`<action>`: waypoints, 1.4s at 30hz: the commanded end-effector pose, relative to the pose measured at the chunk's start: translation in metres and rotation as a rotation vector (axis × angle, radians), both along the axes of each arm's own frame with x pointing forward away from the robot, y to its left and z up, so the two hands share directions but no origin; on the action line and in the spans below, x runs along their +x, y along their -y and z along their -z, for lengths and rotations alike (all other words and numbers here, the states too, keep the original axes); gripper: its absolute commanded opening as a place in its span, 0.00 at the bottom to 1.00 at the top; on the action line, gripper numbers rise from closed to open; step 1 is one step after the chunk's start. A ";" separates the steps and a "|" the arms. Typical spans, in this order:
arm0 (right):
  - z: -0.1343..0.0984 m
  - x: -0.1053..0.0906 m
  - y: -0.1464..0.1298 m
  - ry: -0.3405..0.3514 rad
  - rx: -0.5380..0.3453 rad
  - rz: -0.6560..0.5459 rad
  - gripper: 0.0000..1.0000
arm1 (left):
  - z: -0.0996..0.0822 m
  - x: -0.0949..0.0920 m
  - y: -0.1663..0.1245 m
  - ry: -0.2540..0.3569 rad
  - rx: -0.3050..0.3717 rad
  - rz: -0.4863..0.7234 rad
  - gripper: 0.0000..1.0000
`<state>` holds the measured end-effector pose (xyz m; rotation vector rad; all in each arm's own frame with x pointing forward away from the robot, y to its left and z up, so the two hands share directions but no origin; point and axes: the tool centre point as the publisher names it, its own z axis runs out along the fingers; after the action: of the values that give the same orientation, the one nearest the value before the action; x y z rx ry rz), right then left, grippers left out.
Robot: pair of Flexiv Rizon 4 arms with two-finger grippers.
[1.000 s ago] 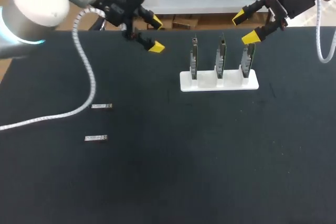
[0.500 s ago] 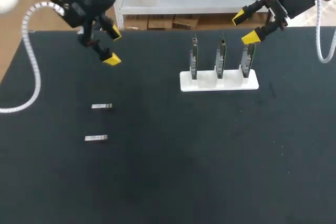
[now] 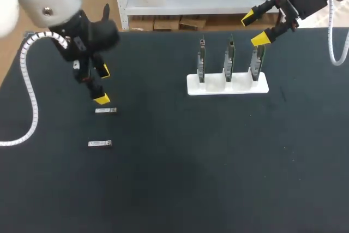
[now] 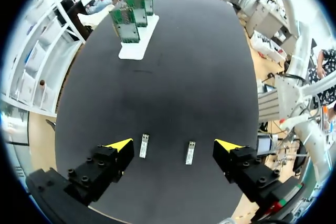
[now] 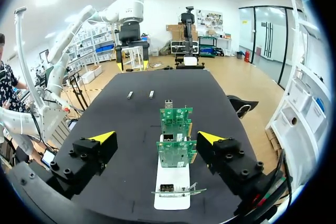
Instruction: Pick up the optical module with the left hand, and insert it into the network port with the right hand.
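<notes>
1. One matte black bench (image 3: 218, 178) carries everything.
2. A flat white stand (image 3: 228, 85) holds three upright green circuit boards (image 3: 228, 58).
3. The right claw (image 3: 254, 28) is released, empty, above the boards.
4. The left claw (image 3: 102, 85) is released, empty, still well above the table, short of the far optical module (image 3: 106, 111).
5. The near optical module (image 3: 100, 144), slim and metallic, lies flat, untouched.
</notes>
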<state>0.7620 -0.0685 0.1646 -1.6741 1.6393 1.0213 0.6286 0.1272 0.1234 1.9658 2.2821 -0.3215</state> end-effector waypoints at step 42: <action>0.000 0.000 -0.001 0.001 -0.001 0.001 1.00 | 0.064 0.000 -0.038 0.061 0.350 0.041 1.00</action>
<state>0.7620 -0.0684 0.1646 -1.6742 1.6392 1.0213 0.6397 0.1659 0.0632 2.1750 2.3769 0.0506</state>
